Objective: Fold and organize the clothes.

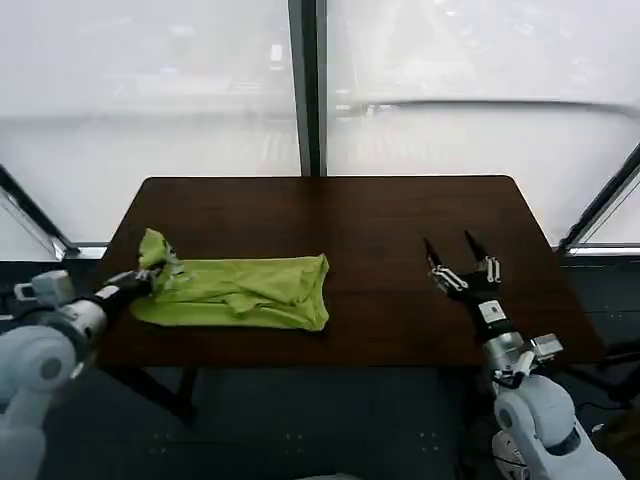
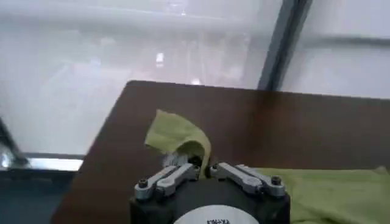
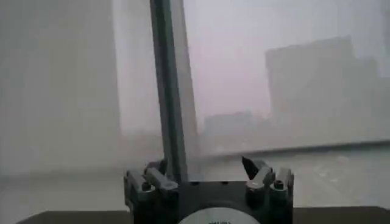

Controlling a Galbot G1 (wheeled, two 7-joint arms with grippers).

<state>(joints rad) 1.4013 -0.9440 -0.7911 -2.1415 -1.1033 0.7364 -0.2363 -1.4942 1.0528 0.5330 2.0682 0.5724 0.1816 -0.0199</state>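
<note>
My left tool (image 1: 152, 277) pinches T-shirt (image 1: 240, 290) sleeve at table (image 1: 400, 215) left, raising flap for fold; right tool (image 1: 462, 262) gapes empty, right.

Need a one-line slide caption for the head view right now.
Left gripper pinches the lime-green T-shirt at its left end on the dark table; right gripper hovers open, apart.
</note>
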